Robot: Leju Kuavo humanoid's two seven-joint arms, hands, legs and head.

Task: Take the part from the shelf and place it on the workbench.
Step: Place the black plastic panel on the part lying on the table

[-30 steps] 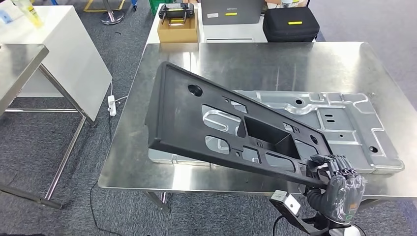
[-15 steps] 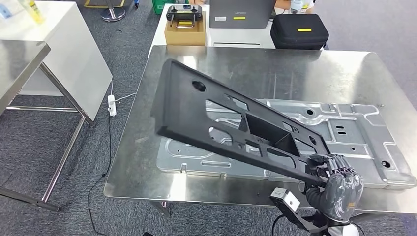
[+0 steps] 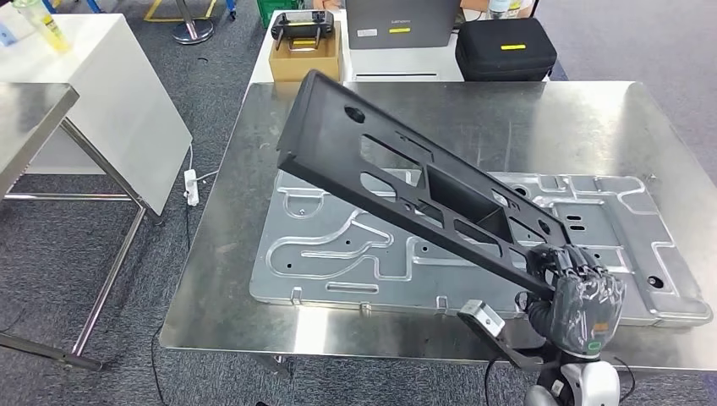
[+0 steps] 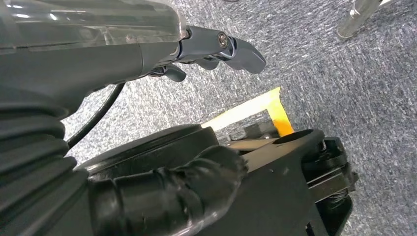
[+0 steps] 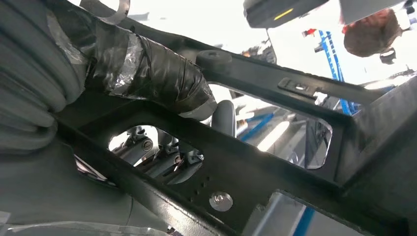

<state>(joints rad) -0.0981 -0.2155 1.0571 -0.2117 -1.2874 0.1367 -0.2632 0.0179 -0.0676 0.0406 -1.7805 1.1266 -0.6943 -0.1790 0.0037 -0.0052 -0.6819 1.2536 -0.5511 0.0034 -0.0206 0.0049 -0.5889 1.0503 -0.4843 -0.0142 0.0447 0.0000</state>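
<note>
A long black plastic part (image 3: 406, 190) with several cut-outs hangs tilted over the steel workbench (image 3: 228, 296). Its far end is raised toward the bench's back left and its near end is low at the front right. My right hand (image 3: 579, 300) grips that near end at the bench's front edge. In the right wrist view my taped thumb (image 5: 147, 73) lies across the part's black frame (image 5: 275, 162), with grey fingers behind a cut-out. A flat silver stamped panel (image 3: 355, 254) lies on the bench under the part. My left hand (image 4: 216, 49) hangs over grey carpet and holds nothing.
Behind the bench stand a cardboard box (image 3: 304, 55) with a controller on it, a grey laptop (image 3: 397, 21) and a black case (image 3: 505, 46). A white table (image 3: 110, 93) and a steel table (image 3: 30, 114) stand to the left. A power strip (image 3: 193, 184) lies on the carpet.
The view has shifted a little. The part's far end has risen and swung away toward the bench's back, uncovering more of the silver panel. My right hand still grips the near end.
</note>
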